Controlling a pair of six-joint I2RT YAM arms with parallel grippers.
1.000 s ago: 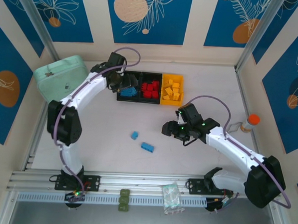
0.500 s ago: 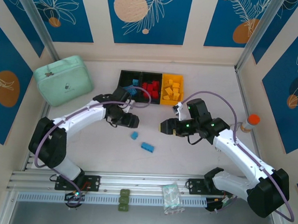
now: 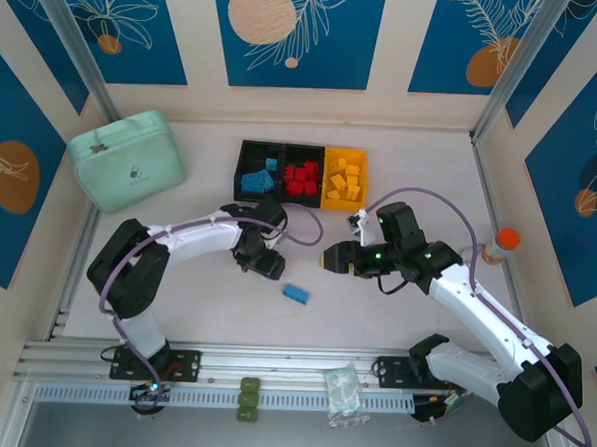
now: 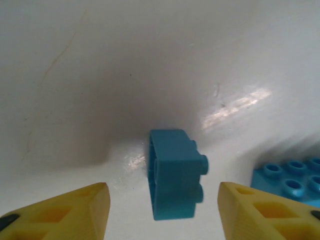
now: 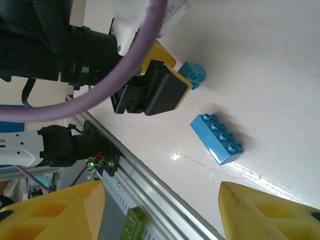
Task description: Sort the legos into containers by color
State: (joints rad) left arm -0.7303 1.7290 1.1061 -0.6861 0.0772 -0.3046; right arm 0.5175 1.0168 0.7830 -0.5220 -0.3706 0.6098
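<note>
Left jaws are spread and set low on either side of the small blue brick (image 4: 173, 175). A gap is seen on both sides, so nothing is pinched yet. The straddle is judged a lineup for a squeeze across the brick. The brick is lying on its side on the tabletop (image 3: 411, 169), studs turned toward the right fingertip (image 4: 265, 210).

Right jaws are spread too, with nothing between them. They are held above the tabletop near the large blue brick (image 5: 217, 138), likely parked to take that one. The large brick is laid on its side, studs facing sideways, near the small one but apart from it.

The containers (image 3: 284, 171) are set in a row at the far side: blue bricks in the left black bin, red in the middle one, yellow in the yellow one. Only the two blue bricks are judged left to sort.

No writing can be read. A mark on the green case (image 3: 127, 159) is too small to tell.
</note>
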